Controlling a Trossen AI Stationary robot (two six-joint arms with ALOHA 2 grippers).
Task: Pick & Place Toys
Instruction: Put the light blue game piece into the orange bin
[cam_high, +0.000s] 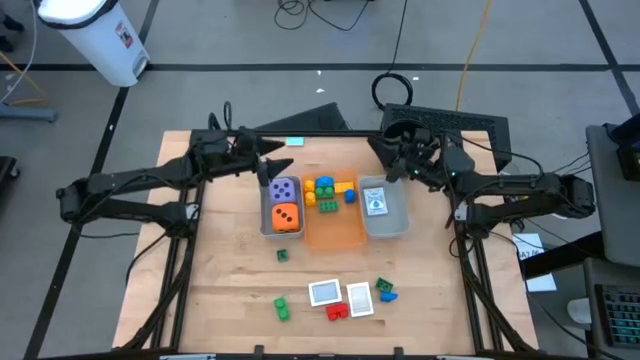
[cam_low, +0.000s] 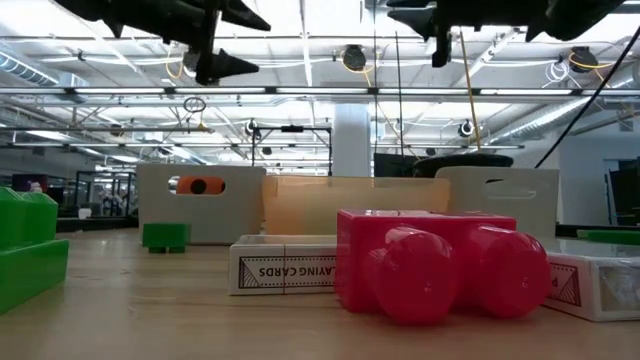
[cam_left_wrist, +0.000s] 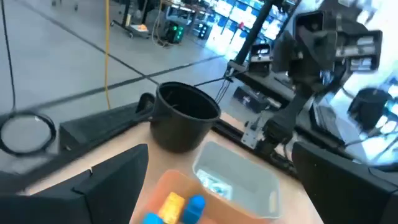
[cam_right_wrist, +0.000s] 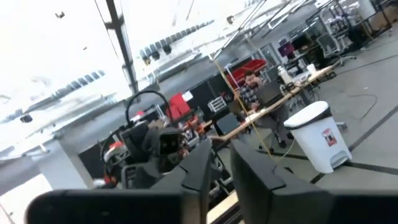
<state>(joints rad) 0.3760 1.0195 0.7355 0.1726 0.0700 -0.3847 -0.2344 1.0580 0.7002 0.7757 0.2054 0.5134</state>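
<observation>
So both arms are still moving, up above the far side of the counter (cam_high: 230, 290) right now. The left pincer (cam_high: 268, 166) hangs over the far end of the grey tray (cam_high: 267, 222) with its fingers spread wide, nothing in them. The right pincer (cam_high: 395, 165) hovers over the far end of the other grey tray (cam_high: 400, 225); its fingers (cam_right_wrist: 205, 171) look nearly together with just a thin gap, holding nothing.

Toys: the purple die (cam_high: 283, 189) and orange die (cam_high: 287, 216) sit in the left grey tray, purple one farther back. The orange tray (cam_high: 335, 235) in the middle has a clump of yellow, blue and green bricks (cam_high: 328, 190) at its far end. One whitish card (cam_high: 377, 202) lies in the right grey tray.

Loose stuff on the near part of the counter: a small green brick (cam_high: 282, 255) just in front of the trays, another green brick (cam_high: 282, 307), two cards (cam_high: 340, 295) side by side with a red brick (cam_high: 336, 311) touching them, and a green and blue brick pair (cam_high: 385, 290). The black bucket (cam_left_wrist: 183, 115) stands just behind the trays.
</observation>
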